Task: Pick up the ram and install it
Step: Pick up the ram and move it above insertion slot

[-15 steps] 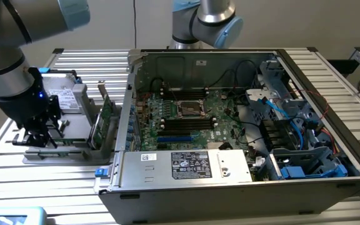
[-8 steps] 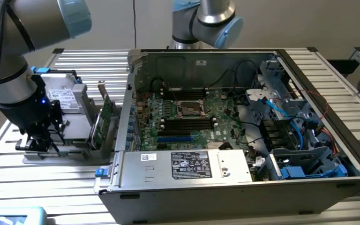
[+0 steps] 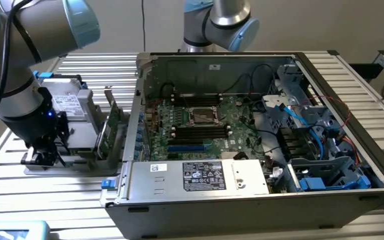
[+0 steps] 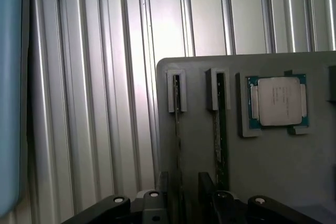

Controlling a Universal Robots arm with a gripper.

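Note:
Two rams stand on edge in slots of a grey holder plate (image 4: 252, 166); from the wrist camera they look like thin dark-green strips. One ram (image 4: 177, 129) runs between my fingertips, and the second ram (image 4: 220, 129) lies just beside it. My gripper (image 4: 182, 184) is open and low over the plate, with one finger (image 4: 164, 182) on either side of the first ram and a gap left on both sides. In the exterior view my gripper (image 3: 42, 156) hangs over the holder to the left of the open computer case (image 3: 212, 65).
A processor chip (image 4: 277, 100) sits in a pocket of the plate next to the rams. A taller green card stands on the holder, at its side nearest the case. On the motherboard, black memory slots (image 3: 199, 131) flank the processor socket (image 3: 202, 116). Everything rests on a ribbed aluminium table (image 4: 94, 103).

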